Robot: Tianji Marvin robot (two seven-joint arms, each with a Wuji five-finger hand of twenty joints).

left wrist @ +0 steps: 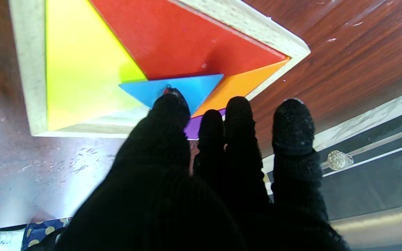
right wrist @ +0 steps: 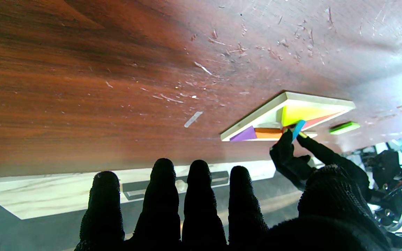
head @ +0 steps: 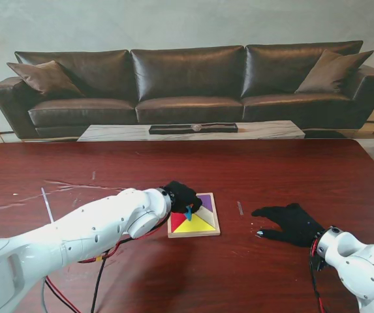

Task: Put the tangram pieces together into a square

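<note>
The left hand (head: 181, 194) pinches the blue triangle (left wrist: 173, 91) over the tray's (head: 216, 222) middle and should lower it flat; the right hand (head: 290, 223) rests spread, holding nothing.

The square pale-wood puzzle tray (head: 214, 229) has a cream, speckled rim, and every colour here is placed from it. Inside it lie a yellow triangle (left wrist: 79, 66), a red triangle (left wrist: 190, 38), an orange piece (left wrist: 239, 85) and a purple piece (head: 205, 201). Over its middle a sky-blue triangle (left wrist: 187, 89) is pinched by the left hand (head: 181, 195), gloved in black knit. Just outside the tray lies a bright green piece (right wrist: 344, 127). Under the tray the glossy worktop (head: 108, 169) is dark reddish-brown with wood grain and pale scratches. To the tray's right rests the right hand (head: 290, 223), also black-gloved. Both arms are white.
</note>
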